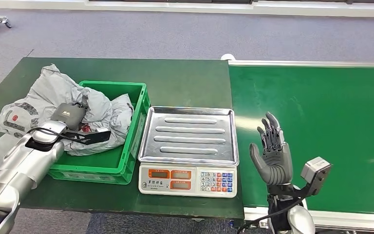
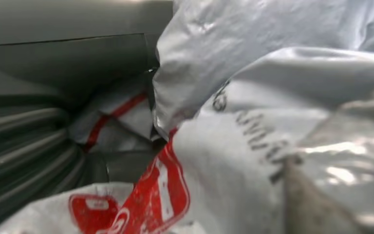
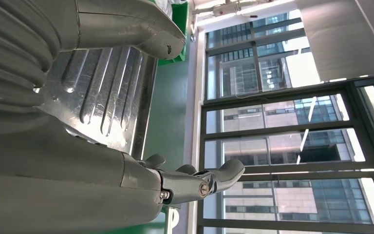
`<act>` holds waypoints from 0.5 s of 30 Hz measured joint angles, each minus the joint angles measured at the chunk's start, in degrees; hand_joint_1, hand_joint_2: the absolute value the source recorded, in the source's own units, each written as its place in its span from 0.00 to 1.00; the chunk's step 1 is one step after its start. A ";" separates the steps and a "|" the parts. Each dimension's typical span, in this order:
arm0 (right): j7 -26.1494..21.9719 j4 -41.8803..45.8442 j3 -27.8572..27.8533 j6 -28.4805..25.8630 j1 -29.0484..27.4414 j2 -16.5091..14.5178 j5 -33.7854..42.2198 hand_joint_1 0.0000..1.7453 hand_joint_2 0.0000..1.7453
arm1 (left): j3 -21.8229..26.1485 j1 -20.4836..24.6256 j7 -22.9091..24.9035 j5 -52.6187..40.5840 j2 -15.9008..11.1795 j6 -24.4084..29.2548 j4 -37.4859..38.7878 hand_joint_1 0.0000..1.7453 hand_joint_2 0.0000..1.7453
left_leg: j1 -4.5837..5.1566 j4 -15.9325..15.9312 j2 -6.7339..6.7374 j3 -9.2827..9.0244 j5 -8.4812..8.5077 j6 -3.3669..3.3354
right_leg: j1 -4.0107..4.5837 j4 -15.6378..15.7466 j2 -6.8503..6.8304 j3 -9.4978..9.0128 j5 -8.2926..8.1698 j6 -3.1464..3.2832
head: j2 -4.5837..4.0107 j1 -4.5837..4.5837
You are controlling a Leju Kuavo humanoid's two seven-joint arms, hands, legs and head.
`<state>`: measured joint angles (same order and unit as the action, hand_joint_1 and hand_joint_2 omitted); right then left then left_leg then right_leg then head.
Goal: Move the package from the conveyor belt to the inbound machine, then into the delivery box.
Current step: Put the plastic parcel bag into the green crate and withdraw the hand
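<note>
head view: the left hand (image 1: 70,117) reaches into the green delivery box (image 1: 136,141) on the bench (image 1: 190,83), among grey packages (image 1: 119,114); whether it grips one i cannot tell. the scale (image 1: 190,146) sits bare. the right hand (image 1: 271,151) hovers spread wide, holding nothing, over the conveyor belt (image 1: 321,107), likely waiting.

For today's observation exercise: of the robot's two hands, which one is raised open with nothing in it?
The right hand, upright above the conveyor belt, fingers spread. The left hand is down among the grey packages in the green crate.
</note>
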<state>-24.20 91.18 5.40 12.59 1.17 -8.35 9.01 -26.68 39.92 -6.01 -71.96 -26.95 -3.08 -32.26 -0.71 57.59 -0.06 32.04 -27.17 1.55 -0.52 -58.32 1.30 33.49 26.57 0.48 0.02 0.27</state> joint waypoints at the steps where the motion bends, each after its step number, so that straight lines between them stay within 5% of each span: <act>1: 0.00 -0.01 0.00 -0.01 0.02 0.00 0.01 0.00 1.00 | 1.50 -0.97 -0.94 0.08 0.01 0.12 -1.02 0.00 1.00 | 0.00 0.00 -0.01 -0.01 0.00 0.00 | 0.00 0.00 -0.01 0.00 0.00 0.01 | 0.00 0.00; 6: 0.00 -0.02 0.00 -0.03 0.05 0.00 0.08 0.00 1.00 | 7.47 -4.77 -3.45 0.53 0.35 0.16 -5.66 0.00 1.00 | 0.00 0.00 -0.08 0.02 0.01 0.01 | 0.00 0.00 -0.07 0.00 0.01 0.02 | 0.00 0.00; 15: -0.01 -0.02 0.00 -0.03 0.07 0.00 0.08 0.00 1.00 | 10.69 -6.91 -3.61 0.51 0.56 -0.02 -8.60 0.00 1.00 | 0.00 0.00 -0.08 0.04 0.01 0.01 | 0.00 0.00 -0.07 0.01 0.01 0.02 | 0.00 0.00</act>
<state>-24.20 91.17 5.40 12.57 1.24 -8.35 9.09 -15.98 33.01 -9.62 -71.45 -26.39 -3.10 -40.86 -0.71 57.59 -0.14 32.08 -27.17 1.56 -0.52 -58.32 1.24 33.50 26.58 0.50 0.02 0.27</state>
